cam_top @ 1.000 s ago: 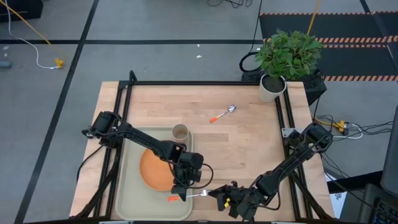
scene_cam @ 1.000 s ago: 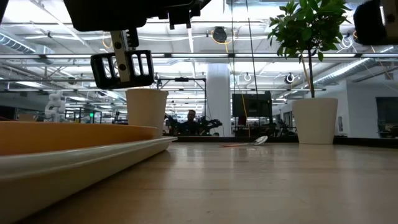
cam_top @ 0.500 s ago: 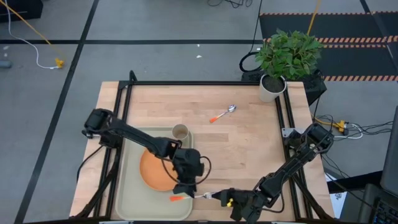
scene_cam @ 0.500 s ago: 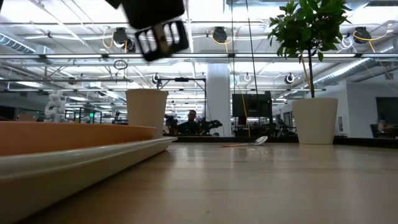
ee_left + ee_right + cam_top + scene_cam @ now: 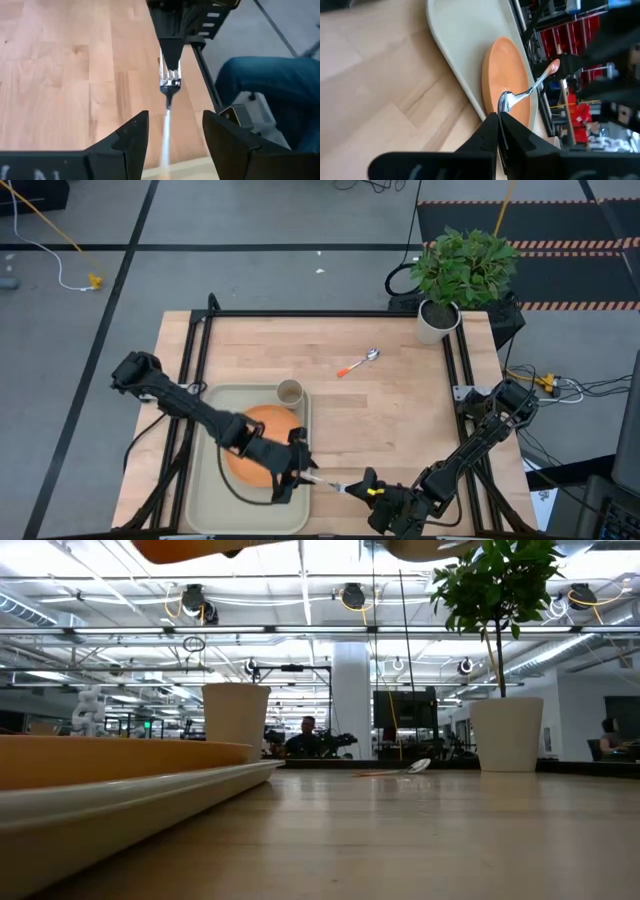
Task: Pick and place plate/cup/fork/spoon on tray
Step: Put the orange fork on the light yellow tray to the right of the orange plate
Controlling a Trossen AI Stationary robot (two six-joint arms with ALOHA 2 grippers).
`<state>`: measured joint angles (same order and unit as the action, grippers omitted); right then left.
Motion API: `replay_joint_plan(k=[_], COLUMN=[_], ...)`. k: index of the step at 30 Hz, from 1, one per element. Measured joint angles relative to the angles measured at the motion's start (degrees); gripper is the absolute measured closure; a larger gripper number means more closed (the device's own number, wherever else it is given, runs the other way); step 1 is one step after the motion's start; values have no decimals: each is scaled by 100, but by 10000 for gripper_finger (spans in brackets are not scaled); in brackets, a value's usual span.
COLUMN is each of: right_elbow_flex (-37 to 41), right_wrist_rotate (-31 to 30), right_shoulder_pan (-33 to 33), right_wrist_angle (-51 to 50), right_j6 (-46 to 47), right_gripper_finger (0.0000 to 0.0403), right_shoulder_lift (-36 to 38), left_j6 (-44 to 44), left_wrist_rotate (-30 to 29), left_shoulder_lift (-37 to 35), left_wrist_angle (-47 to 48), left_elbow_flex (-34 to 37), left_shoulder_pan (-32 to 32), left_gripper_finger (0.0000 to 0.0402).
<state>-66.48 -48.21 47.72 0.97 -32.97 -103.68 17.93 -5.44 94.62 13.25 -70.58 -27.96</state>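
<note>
The fork (image 5: 525, 92) juts out over the orange plate (image 5: 255, 455), which lies on the tray (image 5: 200, 480). My right gripper (image 5: 498, 117) is at the tray's near right corner, shut on the fork's tine end. My left gripper (image 5: 172, 117) faces it from over the plate, open. The fork's shaft (image 5: 167, 107) runs between the left fingers without touching them. The cup (image 5: 290, 392) stands at the tray's far right corner. The spoon (image 5: 360, 363) lies on the bare table farther back. My right gripper pinches the fork's tine end (image 5: 504, 106) between its two shut fingers, only at their tips. The fingers come about level from the table's right side and lie along the fork. The fork sticks out past them, its orange handle end (image 5: 551, 67) raised over the plate.
A potted plant (image 5: 455, 275) in a white pot stands at the table's far right corner. Black rails (image 5: 455, 360) run along the table's sides. Bare wood (image 5: 400, 420) lies between the tray and the right rail. A person's knee (image 5: 270, 85) shows beyond the table.
My left gripper has opened and let go of the fork's handle. It has turned from pointing down to a slant, facing the right gripper, and has gone up out of the low view. The fork stays in my right gripper.
</note>
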Motion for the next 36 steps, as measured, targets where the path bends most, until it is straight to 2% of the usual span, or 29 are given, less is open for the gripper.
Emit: replay_joint_plan(k=[2, 8, 14, 18, 22, 36], right_elbow_flex=[0, 0, 0, 0, 0, 0], right_wrist_rotate=[10, 35, 498, 492, 497, 506], right_shoulder_pan=[2, -13, -80, -130, -168, -201], right_wrist_angle=[14, 1, 0, 2, 0, 0], right_j6=[157, 319, 210, 215, 144, 66], right_gripper_finger=[403, 403, 403, 403, 403, 403], right_shoulder_lift=[0, 0, 0, 0, 0, 0], left_j6=[184, 377, 503, 618, 681, 776], left_wrist_rotate=[-266, -516, -110, 131, 199, 265], left_shoulder_lift=[72, 266, 610, 761, 848, 893], left_wrist_angle=[74, -64, -343, -430, -410, -436], left_elbow_flex=[4, 6, 8, 8, 8, 6], left_shoulder_pan=[-111, -200, -27, 11, 35, 94], left_gripper_finger=[209, 184, 174, 176, 198, 311])
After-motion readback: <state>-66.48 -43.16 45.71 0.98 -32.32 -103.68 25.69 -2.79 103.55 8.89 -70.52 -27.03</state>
